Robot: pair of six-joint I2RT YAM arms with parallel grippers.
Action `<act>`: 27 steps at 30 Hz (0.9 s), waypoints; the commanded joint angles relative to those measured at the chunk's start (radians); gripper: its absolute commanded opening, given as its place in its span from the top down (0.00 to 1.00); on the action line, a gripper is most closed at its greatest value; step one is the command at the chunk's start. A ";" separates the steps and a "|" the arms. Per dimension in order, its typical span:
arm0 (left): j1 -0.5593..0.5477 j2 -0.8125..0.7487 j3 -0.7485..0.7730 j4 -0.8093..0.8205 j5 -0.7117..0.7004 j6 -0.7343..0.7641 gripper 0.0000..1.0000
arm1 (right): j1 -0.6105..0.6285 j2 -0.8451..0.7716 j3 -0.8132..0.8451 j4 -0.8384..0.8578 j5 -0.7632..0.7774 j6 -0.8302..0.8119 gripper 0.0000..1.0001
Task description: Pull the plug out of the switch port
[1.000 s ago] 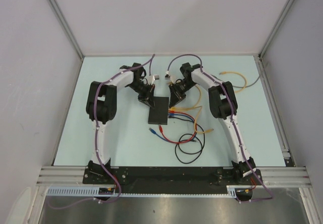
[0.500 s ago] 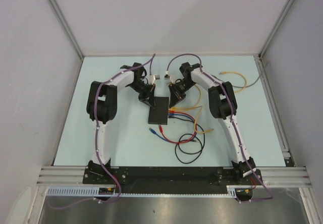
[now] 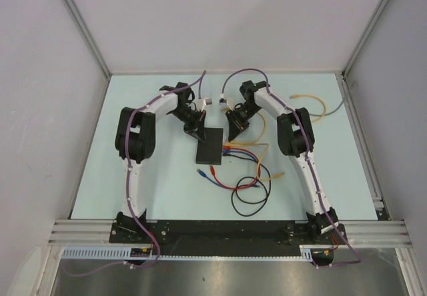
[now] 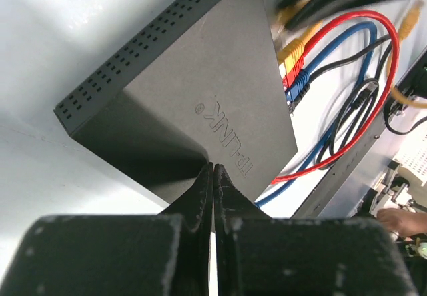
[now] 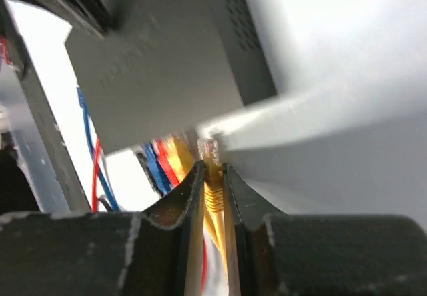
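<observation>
Looking along your right hand (image 5: 212,171), you find the yellow plug (image 5: 211,152) pinched between its two fingers, which are drawn in to the plug's width. The plug's pale tip lies just beside the near corner of the switch (image 5: 160,63). That corner is blurred, so you cannot tell whether the tip sits in a port or just clear of it. Other plugs (image 4: 297,83) in yellow, red and blue line the same edge of the switch, and their cables (image 4: 319,53) loop away from it.

Your left hand (image 4: 213,176) is at the opposite side of the switch. Its fingers are pressed flat together with nothing between them, and the tips rest against the switch's top face just by the logo.

From above, both arms reach forward and bend inward, with the hands tilted down over the switch's far end, one at each far corner. The switch lies flat on the bench (image 3: 133,176). In that view the fingertips are too small for you to make out.
</observation>
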 commanded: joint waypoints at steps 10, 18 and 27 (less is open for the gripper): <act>-0.015 0.009 0.083 0.001 -0.014 0.027 1.00 | -0.095 -0.139 0.208 -0.144 -0.015 -0.142 1.00; -0.015 0.033 0.135 -0.007 -0.012 0.028 1.00 | -0.212 -0.315 0.242 -0.082 0.030 -0.095 1.00; -0.015 0.061 0.201 -0.013 -0.015 0.037 1.00 | -0.398 -0.277 0.315 0.120 0.263 0.089 1.00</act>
